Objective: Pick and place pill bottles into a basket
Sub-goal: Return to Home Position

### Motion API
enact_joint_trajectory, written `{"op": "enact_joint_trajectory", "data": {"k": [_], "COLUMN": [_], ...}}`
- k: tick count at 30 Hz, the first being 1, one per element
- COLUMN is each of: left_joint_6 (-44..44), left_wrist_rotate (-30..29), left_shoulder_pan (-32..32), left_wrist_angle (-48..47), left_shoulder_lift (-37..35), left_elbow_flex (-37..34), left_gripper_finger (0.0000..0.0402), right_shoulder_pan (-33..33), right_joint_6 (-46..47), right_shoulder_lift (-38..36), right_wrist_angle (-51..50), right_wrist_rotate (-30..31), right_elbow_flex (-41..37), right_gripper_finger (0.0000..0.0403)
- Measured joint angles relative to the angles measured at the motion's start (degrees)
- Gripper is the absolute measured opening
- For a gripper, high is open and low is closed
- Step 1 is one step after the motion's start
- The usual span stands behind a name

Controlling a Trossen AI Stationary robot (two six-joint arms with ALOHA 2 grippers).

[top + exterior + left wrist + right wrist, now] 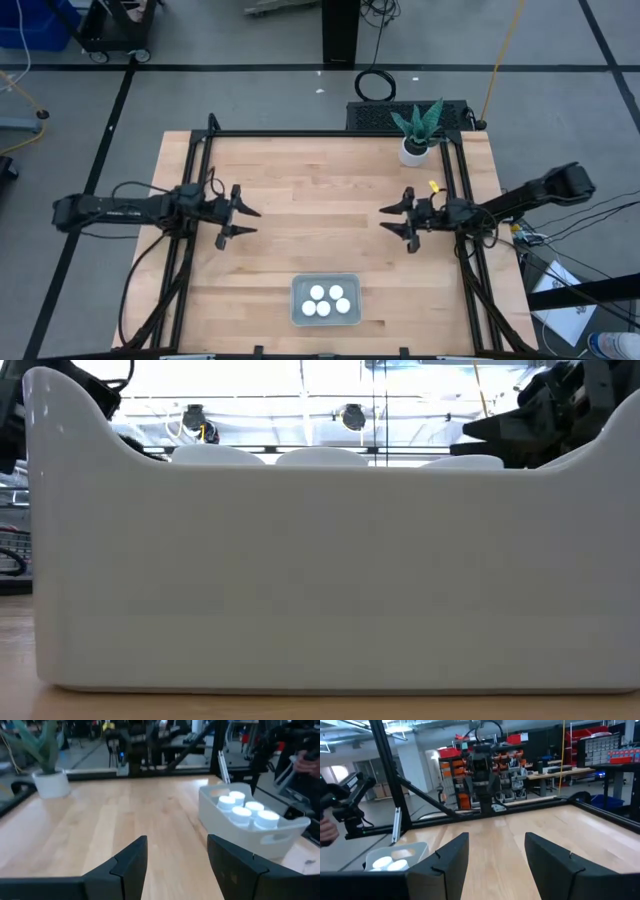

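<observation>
The pale grey-blue basket [325, 301] stands near the table's near edge, in the middle. Several white pill bottles [328, 300] stand upright inside it; their caps also show in the left wrist view [245, 810] and the right wrist view [390, 864]. In the low view the basket's wall [320, 570] fills the picture. My left gripper [248, 221] is open and empty above the table's left middle. My right gripper [394, 219] is open and empty above the table's right middle. Both are well clear of the basket.
A white pot with a green plant [416, 138] stands at the far right of the table. Black frame rails [200, 180] run along the left, right and far edges. Bare wood lies between the two grippers. A person's hand shows beyond the table in the wrist views [326, 831].
</observation>
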Motion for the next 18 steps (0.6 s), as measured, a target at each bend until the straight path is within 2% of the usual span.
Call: {"op": "enact_joint_trajectory", "data": {"k": [4, 10, 18], "left_joint_6": [-0.92, -1.01, -0.93], "left_wrist_rotate": [4.11, 11.57, 15.49], "left_shoulder_pan": [4.12, 10.10, 19.19], "left_wrist_angle": [-2.20, -1.58, -9.79], "left_shoulder_lift": [-0.93, -4.96, -12.68], "left_elbow_flex": [0.00, 0.02, 0.04], "left_gripper_finger": [0.0212, 0.0212, 0.0212], "right_shoulder_pan": [0.00, -0.24, -0.24], "right_joint_6": [-0.35, -0.65, -1.57], "right_shoulder_lift": [-4.40, -13.59, -29.01], "right_wrist_angle": [-3.30, -15.35, -31.06], "right_wrist_rotate": [-0.02, -0.02, 0.06], "right_elbow_flex": [-0.76, -0.78, -0.83], "right_gripper_finger": [0.0187, 0.0187, 0.0187]}}
